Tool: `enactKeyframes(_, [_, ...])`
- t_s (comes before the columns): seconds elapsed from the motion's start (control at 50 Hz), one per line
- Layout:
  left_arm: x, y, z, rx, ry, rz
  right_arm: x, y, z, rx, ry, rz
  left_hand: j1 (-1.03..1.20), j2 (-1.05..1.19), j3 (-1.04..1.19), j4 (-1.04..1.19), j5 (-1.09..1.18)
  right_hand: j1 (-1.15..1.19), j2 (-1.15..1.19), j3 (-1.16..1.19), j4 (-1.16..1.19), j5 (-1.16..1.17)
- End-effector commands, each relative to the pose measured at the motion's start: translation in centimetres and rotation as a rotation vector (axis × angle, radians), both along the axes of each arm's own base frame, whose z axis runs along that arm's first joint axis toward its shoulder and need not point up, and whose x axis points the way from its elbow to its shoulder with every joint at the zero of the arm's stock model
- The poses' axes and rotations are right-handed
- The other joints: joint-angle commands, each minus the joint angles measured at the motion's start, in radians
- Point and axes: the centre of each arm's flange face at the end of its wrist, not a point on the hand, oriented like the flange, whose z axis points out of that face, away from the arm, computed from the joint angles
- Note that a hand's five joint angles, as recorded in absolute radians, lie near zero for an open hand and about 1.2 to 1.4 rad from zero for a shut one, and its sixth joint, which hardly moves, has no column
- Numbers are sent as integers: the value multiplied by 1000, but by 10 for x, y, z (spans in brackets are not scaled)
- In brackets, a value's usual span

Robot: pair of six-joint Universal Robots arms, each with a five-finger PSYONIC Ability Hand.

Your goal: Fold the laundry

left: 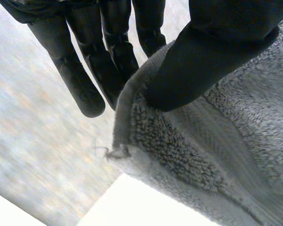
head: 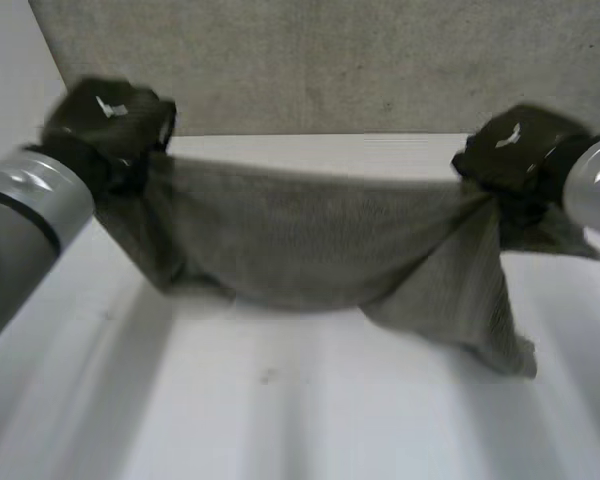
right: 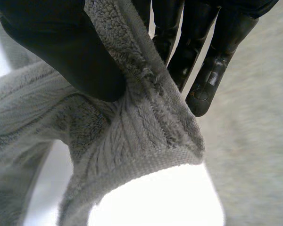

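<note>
At the near edge of the bench, the white surface was smooth, hard and bare. Further in, toward the far edge, the grey towel hung as a sagging band between the two hands. Its lower margin hung in the air above the bench, and one loose tail trailed lower toward the right edge. The cloth was thick looped terry, soft and limp, with a flat woven hem and a frayed thread at one corner.

The left hand held the towel's upper left corner. Its thumb pressed the hem against nearly straight fingers, a pinch rather than a wrap. The right hand held the opposite upper corner likewise, with the cloth bunched into ridges between the thumb and extended fingers. Behind both hands, a rough grey panel stood at the bench's far edge.

Risks, offered as judgement:
- **Slipping hold:** Both holds were shallow and close to the hem, so the weight of the pile or a sharp pull apart could draw a corner free.
- **Skewed fold:** The right corner was gathered rather than flat, and the uneven tail suggested the towel hung skewed. A fold laid from this state would likely land with mismatched edges.
- **Rolled margin:** Drag of the lower margin on the bench during lowering could roll it under.
</note>
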Motion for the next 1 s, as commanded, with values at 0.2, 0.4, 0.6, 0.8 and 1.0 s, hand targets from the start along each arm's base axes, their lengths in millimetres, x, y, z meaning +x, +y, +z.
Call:
enactKeyframes(0.2, [-55,-115,23,-289,20,4,49,-100,9,-449,-86,-148,224,179,181,179,193,454,220,210,202,241])
enactKeyframes(0.4, [-34,-93,152,-719,479,91,46,-67,118,-989,-399,-165,224,179,181,179,193,454,220,210,202,241])
enactKeyframes(0.6, [-20,-110,57,-415,324,151,46,-56,45,-706,-246,-101,224,179,181,179,193,454,220,210,202,241])
enactKeyframes(0.8, [-6,-81,-104,3,133,106,40,-27,-124,-38,-112,-60,224,179,181,179,193,454,220,210,202,241])
enactKeyframes(1.0, [6,-46,-147,100,74,83,33,-7,-174,193,-106,-65,224,179,181,179,193,143,-91,-101,-109,-71])
